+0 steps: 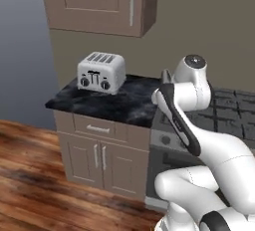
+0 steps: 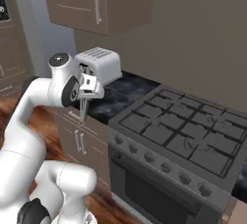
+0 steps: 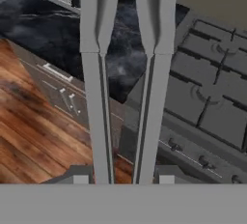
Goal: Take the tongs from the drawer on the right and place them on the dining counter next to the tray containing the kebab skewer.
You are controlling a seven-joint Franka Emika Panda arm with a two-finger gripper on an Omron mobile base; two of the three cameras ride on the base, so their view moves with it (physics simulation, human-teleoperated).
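arm (image 1: 209,150): glossy white shells | joints: dark bands (round grey cap on top) | fingers (image 3: 79,175): small, grey

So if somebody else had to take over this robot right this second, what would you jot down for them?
Gripper: shut on the tongs, arms pointing away from the hand, held up in front of the black counter next to the stove.
Drawer under that counter: closed.
Done: tongs are in hand.
Left: carry them to the dining counter and set them next to the tray with the kebab skewer.
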